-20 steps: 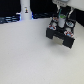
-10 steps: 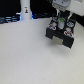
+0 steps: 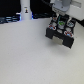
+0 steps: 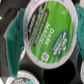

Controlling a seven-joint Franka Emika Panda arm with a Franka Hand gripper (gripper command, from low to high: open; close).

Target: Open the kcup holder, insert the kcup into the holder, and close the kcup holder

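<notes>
The black kcup holder (image 3: 61, 34) stands on the white table at the exterior view's right. My gripper (image 3: 61, 19) hangs right over its top. In the wrist view the kcup (image 4: 50, 31), a white pod with a green "Dark Magic" lid, fills the picture. It sits between my teal fingers (image 4: 16, 36), which press against its rim on both sides. In the exterior view the kcup (image 3: 61, 23) shows as a small green spot at the holder's top. The holder's dark top (image 4: 55, 74) lies under the pod.
A tall white bottle-shaped post (image 3: 25, 10) stands at the back on the exterior view's left. Pale-lidded pods (image 4: 22, 78) sit in the holder beside the green one. The white table (image 3: 27, 55) spreads in front.
</notes>
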